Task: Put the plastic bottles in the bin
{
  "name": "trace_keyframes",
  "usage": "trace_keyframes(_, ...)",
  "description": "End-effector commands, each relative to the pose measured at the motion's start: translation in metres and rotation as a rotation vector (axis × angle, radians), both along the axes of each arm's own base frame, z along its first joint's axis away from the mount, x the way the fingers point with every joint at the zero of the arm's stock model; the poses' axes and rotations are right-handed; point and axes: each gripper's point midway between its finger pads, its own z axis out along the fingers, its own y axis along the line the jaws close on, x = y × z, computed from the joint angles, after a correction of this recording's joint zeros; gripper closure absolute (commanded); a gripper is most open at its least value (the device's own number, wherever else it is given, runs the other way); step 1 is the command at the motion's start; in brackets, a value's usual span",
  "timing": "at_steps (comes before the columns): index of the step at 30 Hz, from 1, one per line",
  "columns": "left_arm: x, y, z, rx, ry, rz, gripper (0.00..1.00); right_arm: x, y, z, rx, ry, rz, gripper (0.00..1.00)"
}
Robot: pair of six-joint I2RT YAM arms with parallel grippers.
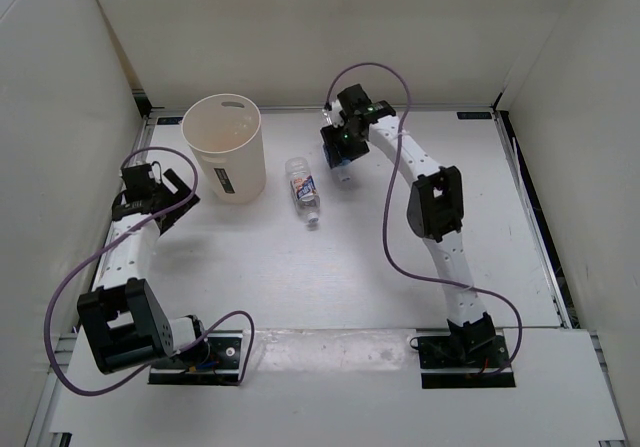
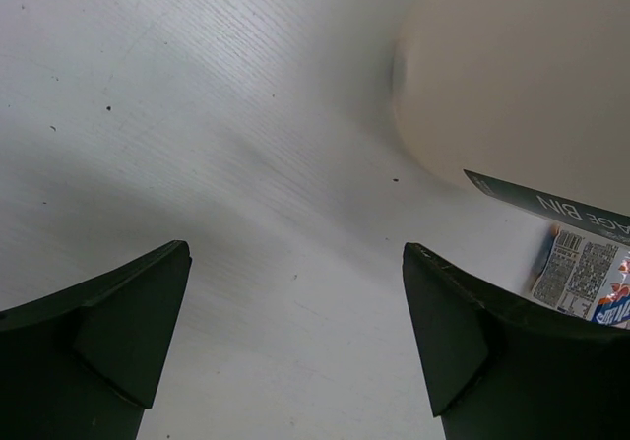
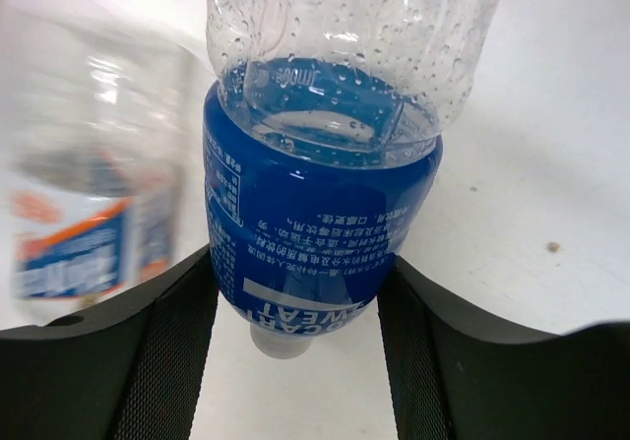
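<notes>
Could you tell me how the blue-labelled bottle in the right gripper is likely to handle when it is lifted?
It is probably light, as the blue-labelled bottle seems to hold only droplets in its clear part. Its thin plastic walls may dent under the squeeze of the right gripper. The glossy, rounded label could let it slip or twist.

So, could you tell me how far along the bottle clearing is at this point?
Nothing looks finished: the top view shows no bottle inside the bin. In hand: the right fingers grip the blue-labelled bottle, right of the bin. Remaining: dropping it in, then the pale-labelled bottle lying on the table between them. The left fingers are open, empty.
</notes>
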Motion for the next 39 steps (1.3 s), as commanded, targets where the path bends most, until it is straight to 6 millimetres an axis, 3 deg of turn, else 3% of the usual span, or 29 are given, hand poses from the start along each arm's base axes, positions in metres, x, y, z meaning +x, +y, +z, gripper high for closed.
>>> trace_keyframes(1, 0.003, 0.0, 0.01, -0.001, -0.063, 0.009, 0.0, 0.014, 0.035, 0.127, 0.241, -0.27, 0.025, 1.0)
trace_keyframes(2, 0.003, -0.002, 0.01, -0.003, -0.068, 0.001, 0.0, 0.022, 0.047, 0.143, 0.283, -0.347, 0.037, 1.0)
trace_keyframes(6, -0.001, -0.003, 0.007, -0.012, -0.075, 0.001, 0.0, 0.032, 0.059, 0.21, 0.39, -0.537, 0.069, 1.0)
trace_keyframes(10, -0.002, -0.006, 0.011, -0.007, -0.109, -0.015, 0.0, 0.018, 0.085, 0.253, 0.54, -0.634, 0.224, 1.0)
trace_keyframes(13, -0.003, -0.011, 0.011, -0.014, -0.13, -0.035, 0.0, -0.001, 0.101, 0.302, 0.705, -0.686, 0.328, 1.0)
trace_keyframes(18, -0.008, -0.012, 0.012, -0.006, -0.159, -0.04, 0.0, -0.033, 0.137, 0.333, 0.765, -0.759, 0.461, 1.0)
trace_keyframes(22, -0.011, -0.014, 0.01, 0.006, -0.176, -0.057, 0.0, -0.06, 0.167, 0.341, 0.788, -0.822, 0.596, 1.0)
trace_keyframes(23, -0.011, -0.014, 0.01, 0.013, -0.188, -0.06, 0.0, -0.073, 0.183, 0.337, 0.79, -0.831, 0.647, 1.0)
trace_keyframes(27, -0.01, -0.014, 0.013, 0.028, -0.206, -0.073, 0.0, -0.097, 0.207, 0.345, 0.821, -0.898, 0.769, 1.0)
trace_keyframes(33, -0.014, -0.015, 0.014, 0.038, -0.228, -0.083, 0.0, -0.112, 0.218, 0.342, 0.837, -0.908, 0.85, 1.0)
trace_keyframes(39, -0.021, -0.022, 0.007, 0.019, -0.207, -0.106, 0.0, -0.106, 0.221, 0.341, 0.841, -0.897, 0.808, 1.0)
